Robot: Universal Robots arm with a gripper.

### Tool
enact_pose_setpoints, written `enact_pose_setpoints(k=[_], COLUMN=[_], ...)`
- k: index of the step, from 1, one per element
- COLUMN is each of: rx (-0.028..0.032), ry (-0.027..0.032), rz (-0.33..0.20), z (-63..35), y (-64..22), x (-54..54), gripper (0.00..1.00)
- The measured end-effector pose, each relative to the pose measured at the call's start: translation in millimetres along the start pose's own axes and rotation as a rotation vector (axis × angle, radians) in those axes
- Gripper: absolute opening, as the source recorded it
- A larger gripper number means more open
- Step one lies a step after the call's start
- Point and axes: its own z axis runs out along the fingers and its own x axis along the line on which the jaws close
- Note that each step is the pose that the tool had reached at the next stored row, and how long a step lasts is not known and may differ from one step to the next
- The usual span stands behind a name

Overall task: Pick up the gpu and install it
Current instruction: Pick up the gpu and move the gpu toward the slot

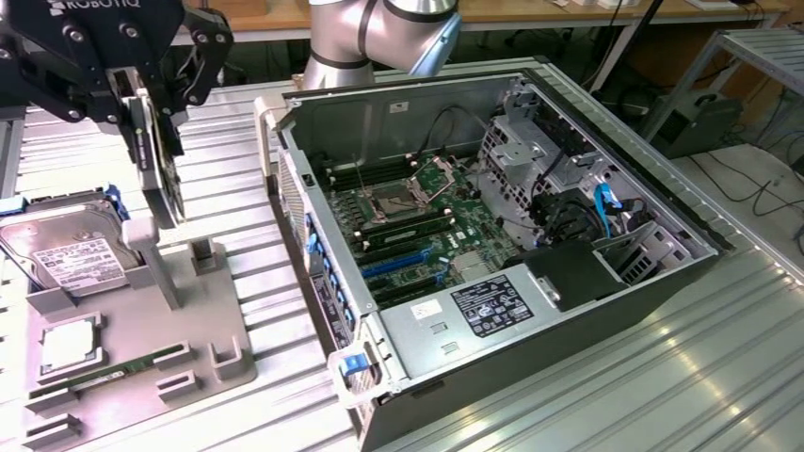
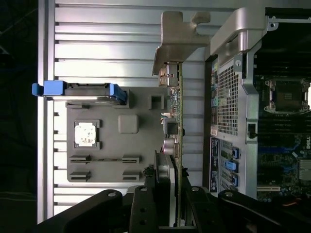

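My gripper point(image 1: 151, 104) hangs at the exterior view's upper left, shut on the gpu point(image 1: 161, 174). The card hangs edge-on below the fingers, lifted clear above the grey holder tray point(image 1: 207, 325). In the wrist view the gpu point(image 2: 179, 114) runs as a thin green board with dark components, and its pale metal bracket point(image 2: 177, 41) sits at the far end. There the gripper point(image 2: 172, 199) clamps the card's near end. The open computer case point(image 1: 314, 122) lies to the exterior view's right, and its motherboard's blue slots point(image 1: 402, 259) are exposed.
The holder tray carries a silver hard drive point(image 1: 70, 254) with blue clips, a processor point(image 1: 70, 344) and a narrow memory stick point(image 1: 107, 372). Everything rests on a ribbed metal table point(image 1: 703, 377). The case's drive cage and cables point(image 1: 590, 212) fill its right side.
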Motion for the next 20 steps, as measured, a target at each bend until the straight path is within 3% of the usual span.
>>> enact_pose_setpoints(k=[11, 17, 20], rx=[0.0008, 0.0019, 0.0019], ry=[0.0001, 0.0001, 0.0], rz=[0.0, 0.0, 0.0], z=[-5.3, -17.5, -18.0], y=[0.2, 1.0, 1.0], x=[-0.2, -0.4, -0.4], gripper=[0.28, 0.28, 0.28])
